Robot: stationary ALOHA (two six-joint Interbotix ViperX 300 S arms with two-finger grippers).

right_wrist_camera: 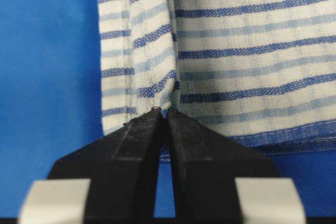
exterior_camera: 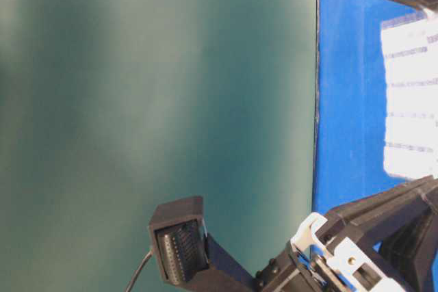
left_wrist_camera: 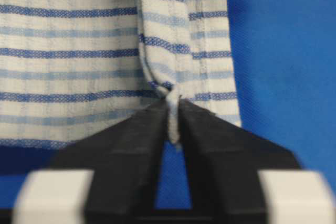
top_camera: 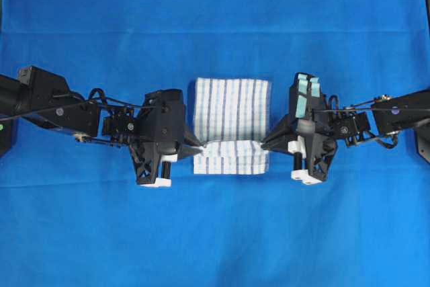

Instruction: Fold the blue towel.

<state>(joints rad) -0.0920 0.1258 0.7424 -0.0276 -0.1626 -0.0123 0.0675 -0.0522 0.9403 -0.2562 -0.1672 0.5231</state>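
The blue towel [top_camera: 232, 109], white with thin blue stripes, lies folded in the middle of the blue table covering [top_camera: 215, 18]. Its near part [top_camera: 232, 158] forms a narrower band below a crease. My left gripper [top_camera: 200, 146] meets the towel's left edge at that crease. In the left wrist view this gripper [left_wrist_camera: 173, 109] is shut on a pinched tuft of the towel [left_wrist_camera: 79, 51]. My right gripper [top_camera: 264, 144] meets the right edge at the same crease. In the right wrist view its fingers [right_wrist_camera: 161, 111] stand almost together on the bunched fold of the towel [right_wrist_camera: 252, 51].
Plain blue covering spreads all round the towel [exterior_camera: 410, 100]. Both arms lie low across the table, from the left edge [top_camera: 40, 102] and the right edge [top_camera: 403, 112]. The table-level view is turned sideways and shows mostly a dark green wall [exterior_camera: 137, 100].
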